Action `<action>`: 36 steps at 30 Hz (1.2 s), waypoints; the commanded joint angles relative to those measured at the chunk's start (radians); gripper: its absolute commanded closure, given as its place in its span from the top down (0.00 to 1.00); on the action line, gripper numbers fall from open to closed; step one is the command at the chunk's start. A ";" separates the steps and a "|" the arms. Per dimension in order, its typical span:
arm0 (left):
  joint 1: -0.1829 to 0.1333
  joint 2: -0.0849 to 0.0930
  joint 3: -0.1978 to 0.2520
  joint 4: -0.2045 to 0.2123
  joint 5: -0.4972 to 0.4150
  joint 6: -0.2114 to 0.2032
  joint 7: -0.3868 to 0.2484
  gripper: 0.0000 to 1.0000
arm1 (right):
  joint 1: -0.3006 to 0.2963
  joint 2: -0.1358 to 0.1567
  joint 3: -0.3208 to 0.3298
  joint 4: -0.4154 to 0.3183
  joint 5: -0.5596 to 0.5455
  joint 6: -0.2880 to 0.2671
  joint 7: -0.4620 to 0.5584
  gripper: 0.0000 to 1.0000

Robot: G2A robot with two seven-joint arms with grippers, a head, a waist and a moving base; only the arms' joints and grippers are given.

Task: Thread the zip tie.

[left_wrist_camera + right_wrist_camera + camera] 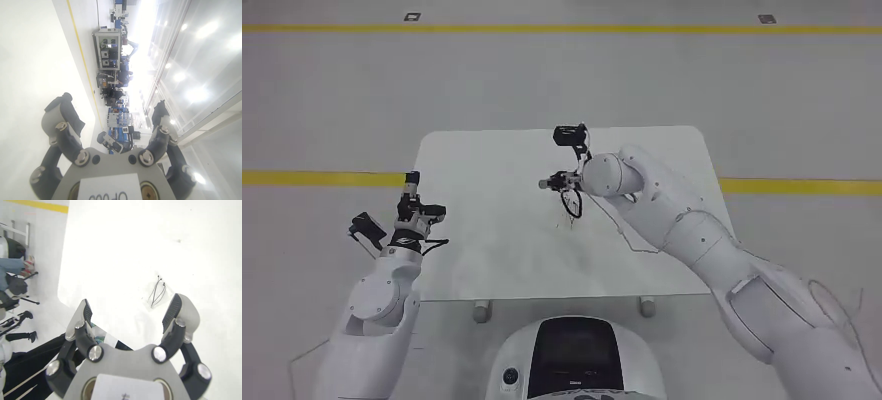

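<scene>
A small bunch of thin black zip ties (157, 292) lies loose on the white table (492, 240), near its middle; in the top view the zip ties (572, 204) show as a dark tangle. My right gripper (131, 304) hovers above the table, a little short of the ties, open and holding nothing. In the top view the right gripper (549, 183) points left just above them. My left gripper (412, 192) is held up beside the table's left edge, far from the ties. In its wrist view the left gripper (113, 102) is open and empty, facing the room.
The table's left edge (63, 256) and near corner drop off to grey floor. A yellow floor line (332, 178) runs behind the table. Bare table surface (642, 260) spreads around the ties.
</scene>
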 commanded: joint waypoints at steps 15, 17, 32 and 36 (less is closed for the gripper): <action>0.000 0.000 0.000 0.000 0.000 0.000 0.000 1.00 | 0.055 -0.074 -0.054 0.149 -0.029 0.000 0.085 1.00; 0.000 0.000 0.000 0.000 0.000 0.000 0.000 1.00 | 0.073 -0.097 -0.076 0.179 -0.035 0.000 0.104 1.00; 0.000 0.000 0.000 0.000 0.000 0.000 0.000 1.00 | 0.159 -0.295 -0.165 0.531 0.036 -0.037 0.105 1.00; 0.000 0.000 0.000 0.000 0.000 0.000 0.000 1.00 | 0.163 -0.308 -0.166 0.555 0.038 -0.069 0.076 1.00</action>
